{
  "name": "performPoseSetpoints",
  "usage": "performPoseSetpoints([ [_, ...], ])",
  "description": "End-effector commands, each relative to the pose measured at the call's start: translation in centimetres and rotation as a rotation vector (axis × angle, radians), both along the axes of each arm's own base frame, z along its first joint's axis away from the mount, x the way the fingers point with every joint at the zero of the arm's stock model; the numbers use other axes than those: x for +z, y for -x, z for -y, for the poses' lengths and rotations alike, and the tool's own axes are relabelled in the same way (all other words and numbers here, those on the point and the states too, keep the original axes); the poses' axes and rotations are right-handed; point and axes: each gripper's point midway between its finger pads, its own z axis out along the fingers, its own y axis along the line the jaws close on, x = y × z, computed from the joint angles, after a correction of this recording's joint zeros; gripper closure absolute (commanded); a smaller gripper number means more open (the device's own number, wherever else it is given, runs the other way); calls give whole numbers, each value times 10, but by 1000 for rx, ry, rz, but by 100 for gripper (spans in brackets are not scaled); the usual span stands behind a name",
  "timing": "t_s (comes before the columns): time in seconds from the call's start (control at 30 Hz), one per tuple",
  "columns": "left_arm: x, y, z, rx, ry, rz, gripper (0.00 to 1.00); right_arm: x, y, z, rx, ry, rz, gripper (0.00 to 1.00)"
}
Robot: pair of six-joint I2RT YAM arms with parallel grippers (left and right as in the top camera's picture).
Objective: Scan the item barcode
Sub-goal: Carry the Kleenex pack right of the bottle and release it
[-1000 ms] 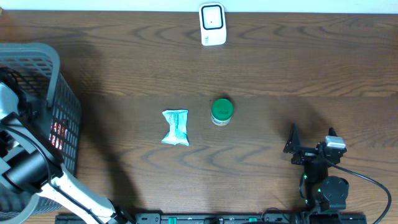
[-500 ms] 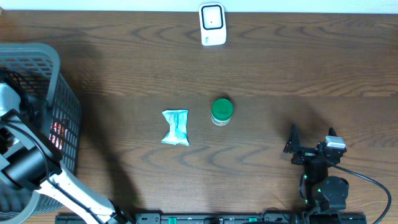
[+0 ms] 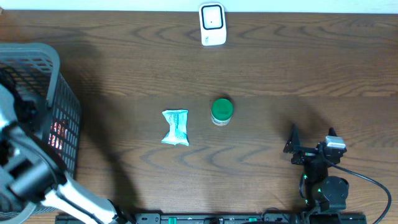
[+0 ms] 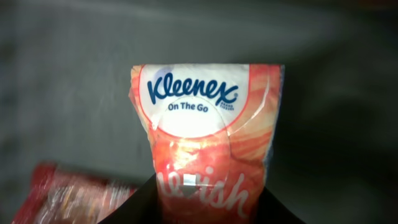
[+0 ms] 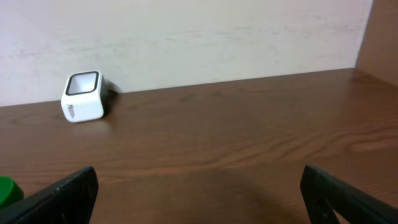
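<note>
Kleenex pack (image 4: 208, 118) sits pinched in left claw (image 4: 207, 194), lower end cut off; right claw (image 5: 199, 177) gapes empty.

Dark brown wood-grain table (image 3: 124, 68) fills the overhead view, grain running left to right. Plain off-white wall (image 5: 217, 31), slightly mottled, meets the table's far edge. Flat brown panel (image 5: 380, 37) stands at the far right corner against the wall. Light is soft and even, with faint broad shadows on the tabletop.

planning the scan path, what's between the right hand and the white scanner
Nothing: bare wooden table between the right hand and the scanner, seen overhead and from the right wrist.
</note>
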Motion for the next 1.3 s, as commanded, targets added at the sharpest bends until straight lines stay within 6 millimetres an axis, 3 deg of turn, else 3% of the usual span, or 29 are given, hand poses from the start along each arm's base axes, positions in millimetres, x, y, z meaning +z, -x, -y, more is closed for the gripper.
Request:
performPoseSetpoints([
  [0.0,98,-12,24,-81,-49,286,62,-1,0,1,-6,14,-4,1],
  [0.13,190,-5,67,-208,-130,541,62,-1,0,1,-6,14,-4,1],
  [0.27,263,9,139,-413,-191,760,62,-1,0,1,-6,14,-4,1],
  [0.37,292,22,198,-572,-199,856,62,-1,0,1,-6,14,-4,1],
  [0.47,301,29,252,-733,-132,915,62,-1,0,1,-6,14,-4,1],
  [0.57,292,29,303,-888,-15,925,62,-1,0,1,-6,14,-4,1],
  [0.67,269,24,352,-1058,98,870,61,-1,0,1,-6,14,-4,1],
  [0.77,240,13,399,-1204,175,781,62,-1,0,1,-6,14,-4,1],
  [1.03,158,-22,548,-1521,314,631,61,-1,0,1,-6,14,-4,1],
  [1.13,126,-29,592,-1589,347,606,61,-1,0,1,-6,14,-4,1],
  [1.27,84,-31,632,-1647,371,563,61,-1,0,1,-6,14,-4,1],
])
